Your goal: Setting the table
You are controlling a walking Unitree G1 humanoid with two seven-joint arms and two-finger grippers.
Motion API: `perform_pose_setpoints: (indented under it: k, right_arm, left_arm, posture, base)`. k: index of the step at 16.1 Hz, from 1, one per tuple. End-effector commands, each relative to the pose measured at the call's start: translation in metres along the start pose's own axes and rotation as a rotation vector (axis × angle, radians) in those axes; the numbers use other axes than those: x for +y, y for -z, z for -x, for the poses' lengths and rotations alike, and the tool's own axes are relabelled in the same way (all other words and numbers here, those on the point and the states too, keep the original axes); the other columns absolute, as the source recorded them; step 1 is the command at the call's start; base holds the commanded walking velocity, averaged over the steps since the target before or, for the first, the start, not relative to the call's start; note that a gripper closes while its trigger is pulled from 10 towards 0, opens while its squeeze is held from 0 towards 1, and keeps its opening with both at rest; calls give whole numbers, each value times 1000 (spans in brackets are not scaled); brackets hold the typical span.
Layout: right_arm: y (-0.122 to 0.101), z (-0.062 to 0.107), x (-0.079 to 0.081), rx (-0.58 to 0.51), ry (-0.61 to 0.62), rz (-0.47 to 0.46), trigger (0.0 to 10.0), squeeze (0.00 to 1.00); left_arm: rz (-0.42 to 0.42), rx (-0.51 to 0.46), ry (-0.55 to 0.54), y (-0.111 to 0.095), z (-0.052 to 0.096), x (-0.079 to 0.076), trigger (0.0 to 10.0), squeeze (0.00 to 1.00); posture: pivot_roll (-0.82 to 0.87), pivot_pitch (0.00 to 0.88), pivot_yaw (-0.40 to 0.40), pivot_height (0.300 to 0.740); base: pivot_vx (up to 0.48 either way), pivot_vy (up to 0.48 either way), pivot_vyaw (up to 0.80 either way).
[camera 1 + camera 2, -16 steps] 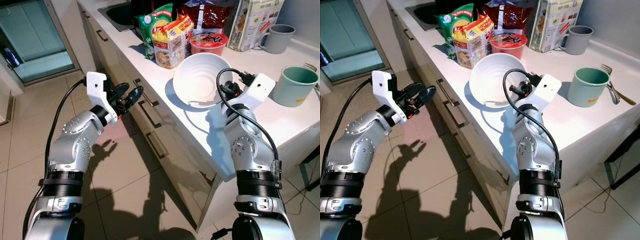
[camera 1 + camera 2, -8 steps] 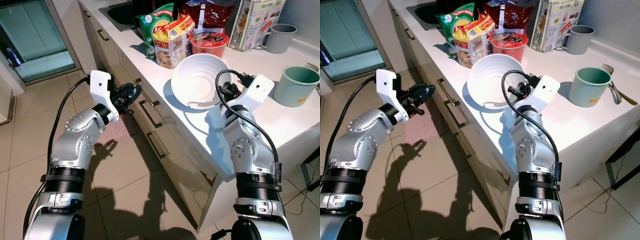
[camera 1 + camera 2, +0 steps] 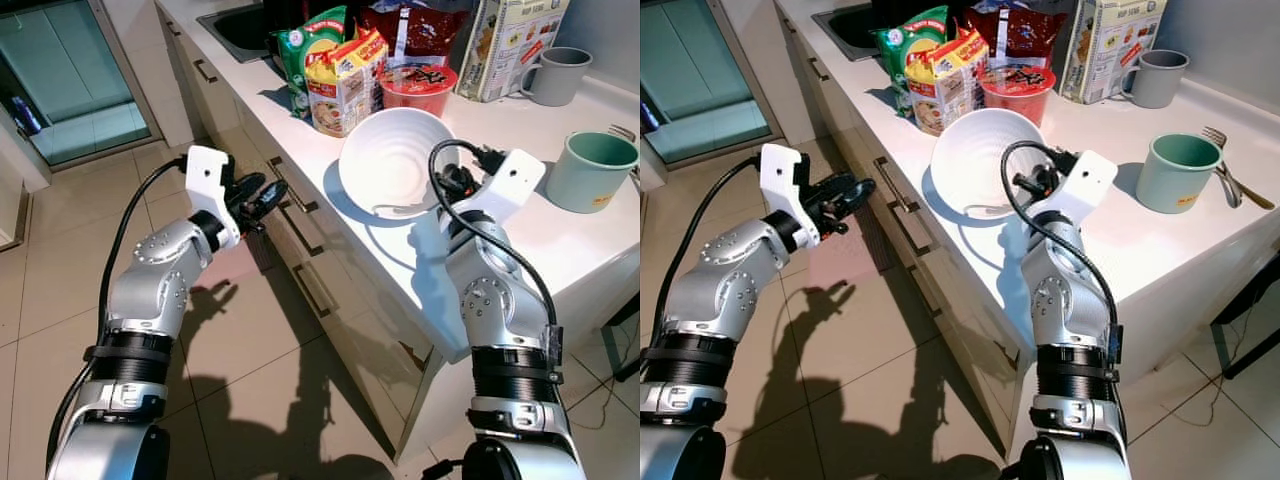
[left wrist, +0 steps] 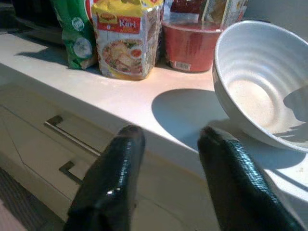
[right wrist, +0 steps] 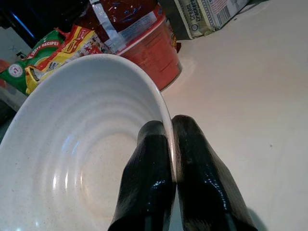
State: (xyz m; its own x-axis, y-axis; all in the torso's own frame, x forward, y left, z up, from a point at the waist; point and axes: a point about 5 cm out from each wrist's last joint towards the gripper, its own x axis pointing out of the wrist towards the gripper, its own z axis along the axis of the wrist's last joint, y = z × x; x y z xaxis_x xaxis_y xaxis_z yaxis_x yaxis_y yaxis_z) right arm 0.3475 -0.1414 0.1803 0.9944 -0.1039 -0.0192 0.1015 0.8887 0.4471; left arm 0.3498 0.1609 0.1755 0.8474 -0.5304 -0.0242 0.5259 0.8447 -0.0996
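White ribbed ceramic, the bowl (image 5: 91,144) has its thin rim pinched between the right gripper's (image 5: 172,126) glossy black fingers, one inside, one outside; it tilts above the pale countertop (image 3: 520,240). Beside the counter edge, the left gripper (image 4: 166,139) hangs with jaws parted, holding nothing. Behind stand a red cup-noodle tub (image 3: 417,87) and a yellow noodle packet (image 3: 345,80).

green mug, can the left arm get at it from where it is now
Probably not. The left gripper hovers off the counter's front edge, and the tilted white bowl and right gripper lie between it and the green mug.
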Motion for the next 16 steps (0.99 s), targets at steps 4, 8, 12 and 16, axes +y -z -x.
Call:
perform_pose_setpoints:
  k: [4, 8, 12, 16]
  right_arm:
    - [-3, 2, 7, -10, -32, -7, 0, 0]
    - [-3, 2, 8, -9, -43, -6, 0, 0]
    - [-2, 2, 8, -7, -50, -10, 0, 0]
    - [-3, 2, 8, -8, -58, -9, 0, 0]
  left_arm:
    - [15, 21, 29, 0, -1, -1, 10000, 1000]
    - [104, 27, 60, 2, -2, -3, 10000, 1000]
    - [202, 22, 62, 1, -5, -1, 10000, 1000]
    - [185, 24, 62, 1, -7, -3, 10000, 1000]
  posture:
    - [9, 0, 125, 740]
    - [7, 0, 125, 740]
    - [2, 0, 125, 740]
    - [0, 0, 126, 740]
  base:
    - [0, 0, 0]
    - [0, 0, 0]
    - [0, 0, 0]
    - [0, 0, 0]
